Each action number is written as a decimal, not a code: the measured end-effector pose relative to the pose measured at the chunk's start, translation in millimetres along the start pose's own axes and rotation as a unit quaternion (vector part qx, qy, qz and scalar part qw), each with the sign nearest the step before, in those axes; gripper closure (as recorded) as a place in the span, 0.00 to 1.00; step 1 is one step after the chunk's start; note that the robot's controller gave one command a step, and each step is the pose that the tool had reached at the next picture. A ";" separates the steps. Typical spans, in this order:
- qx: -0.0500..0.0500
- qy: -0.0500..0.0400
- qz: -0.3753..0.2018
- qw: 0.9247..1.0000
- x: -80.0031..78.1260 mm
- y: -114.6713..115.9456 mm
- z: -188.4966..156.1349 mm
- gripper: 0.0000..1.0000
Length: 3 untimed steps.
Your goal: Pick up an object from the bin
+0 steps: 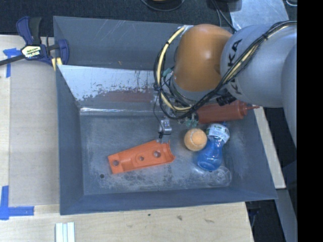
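Gripper (164, 130): I see it low, mid-bin, just above the right end of a flat orange plastic plate with three holes (141, 157).
Grip: apart or closed, I cannot tell.
Neighbours: small orange ball (195, 139) and blue plastic bottle (211, 155), to its right.

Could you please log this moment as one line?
gripper: above orange plate, right end | beside: ball, blue bottle | all lying in bin

Bin floor (108, 132) open rear-left; orange plate (141, 157), ball (195, 139), bottle (211, 153) obstruct front-right.
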<state>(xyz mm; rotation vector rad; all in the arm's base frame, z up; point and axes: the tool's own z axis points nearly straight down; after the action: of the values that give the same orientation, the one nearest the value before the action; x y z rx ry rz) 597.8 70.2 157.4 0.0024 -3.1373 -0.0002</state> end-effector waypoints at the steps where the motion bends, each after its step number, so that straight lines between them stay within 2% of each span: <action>1: 0.000 -0.004 0.001 1.000 -1.4 -0.4 -5.2 0.00; 2: 0.000 -0.003 -0.058 0.998 50.2 -3.7 42.5 0.00; 3: 0.002 -0.006 -0.197 0.980 46.3 -31.7 83.9 1.00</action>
<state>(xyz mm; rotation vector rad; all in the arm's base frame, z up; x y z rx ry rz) 551.2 38.4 73.7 0.6233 -3.0868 0.0039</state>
